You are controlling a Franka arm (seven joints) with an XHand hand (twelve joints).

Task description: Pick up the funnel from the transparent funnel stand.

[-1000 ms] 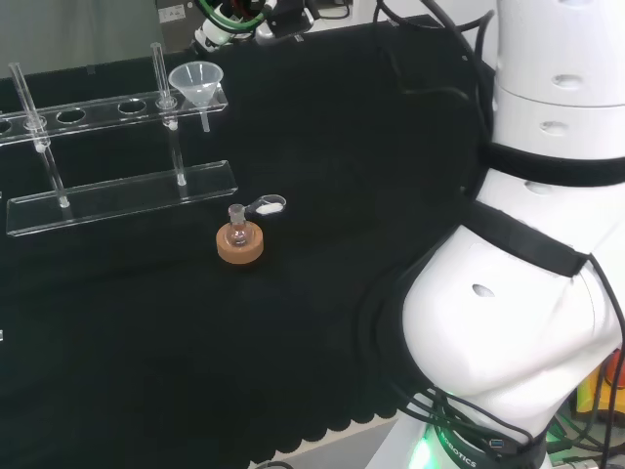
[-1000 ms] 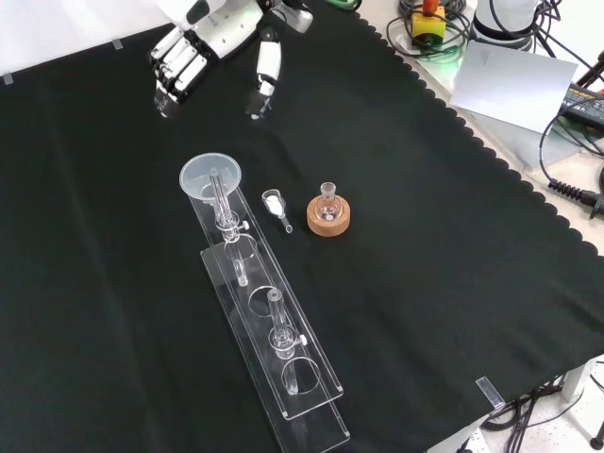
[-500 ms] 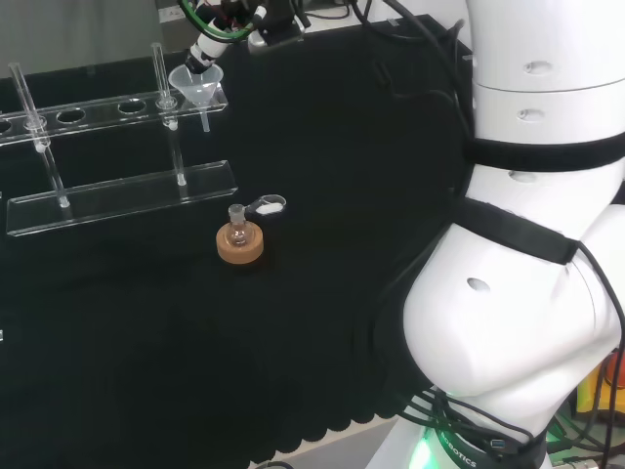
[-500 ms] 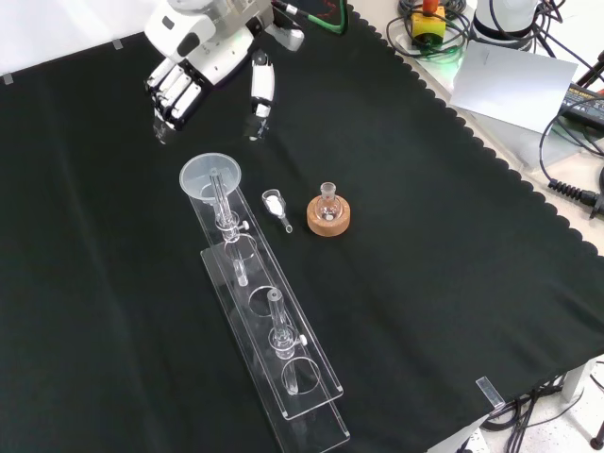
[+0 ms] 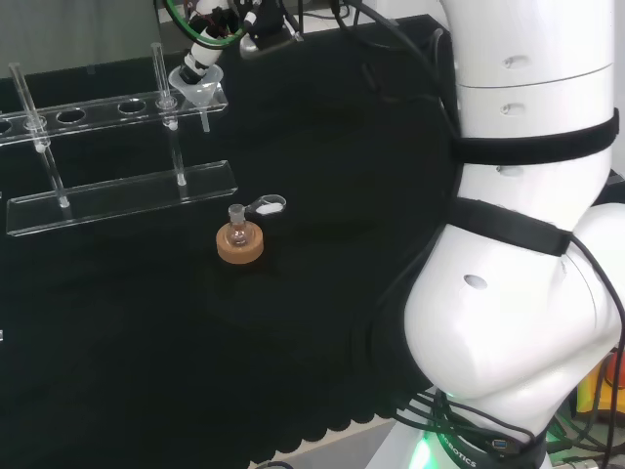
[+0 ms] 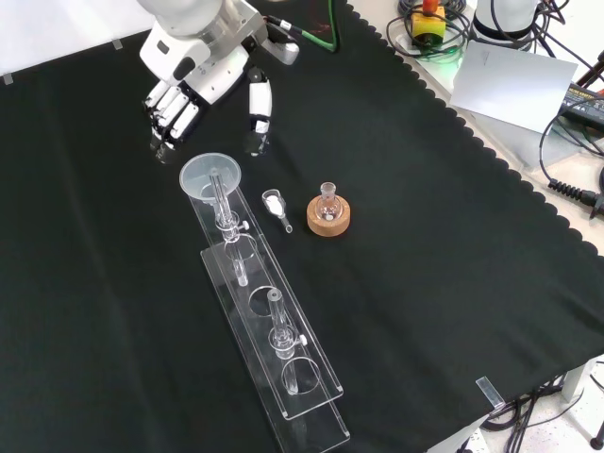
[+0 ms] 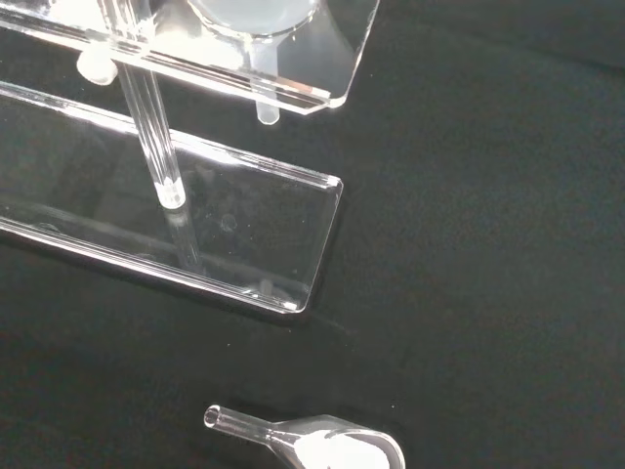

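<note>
Front view: funnel (image 6: pixel 211 176) sits in the stand (image 6: pixel 269 326) — scoop (image 6: pixel 276 207) holds white powder.

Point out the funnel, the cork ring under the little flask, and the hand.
funnel (image 6: pixel 209 176), front view, on its wide cone rim.
cork ring (image 6: pixel 329 221), front view, on the ring's top face beside the flask.
hand (image 6: pixel 193 77), front view, on the back of the palm above the fingers.

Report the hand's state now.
Hand: open, fingers relaxed, holding nothing; it is just beyond the funnel in the front view.
</note>
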